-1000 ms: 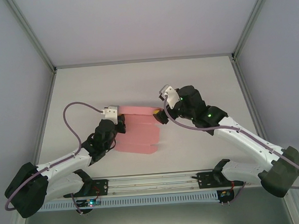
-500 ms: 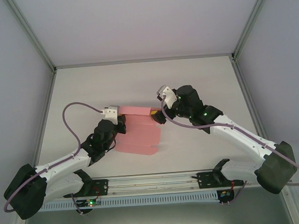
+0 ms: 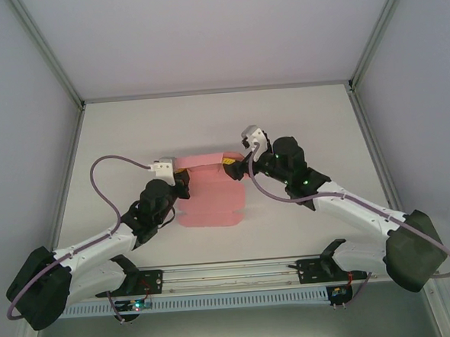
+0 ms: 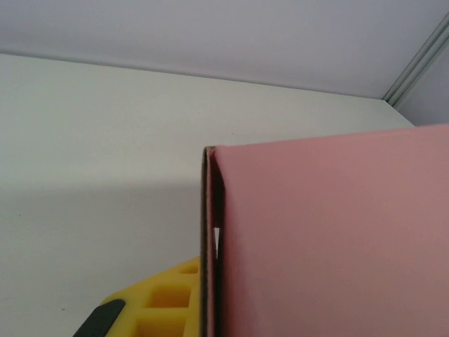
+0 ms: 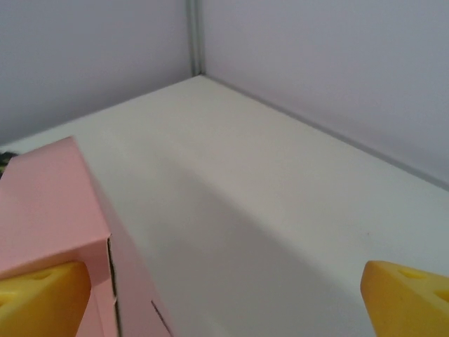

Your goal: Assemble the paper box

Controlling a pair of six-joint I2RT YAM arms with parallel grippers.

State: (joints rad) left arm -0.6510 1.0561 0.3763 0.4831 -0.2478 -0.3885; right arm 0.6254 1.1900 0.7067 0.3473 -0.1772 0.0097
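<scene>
White table (image 3: 298, 118) inside a pale-walled booth with grey frame posts (image 3: 54, 64) at the back corners, and the pink paper box (image 3: 211, 196) is about mid-table between the two arms, half folded: the top edge is held up off the table and the rest hangs down toward the near side

Left gripper (image 3: 181, 183) is at the sheet's left edge with its fingers together. From the left wrist view the card (image 4: 330, 239) stands right up against the camera, doubled over at its edge, with one yellow pad (image 4: 168, 302) beside it, so I'd say it's pinching that edge. Right gripper (image 3: 235, 166) is at the back right corner, jaws spread wide, and one pad (image 5: 42, 298) is tucked behind a pink flap (image 5: 49, 203) while the other (image 5: 410, 295) hangs over bare table

Handling-wise this looks like thin card: light, floppy away from the creases, easy to dent or slide around (smooth tabletop won't help). I'd hold it at an edge or close to a fold line, never mid-panel

Room is fine. Far half of the table and both sides are bare; the only things to mind are the walls and the rail (image 3: 231, 271) along the near edge
</scene>
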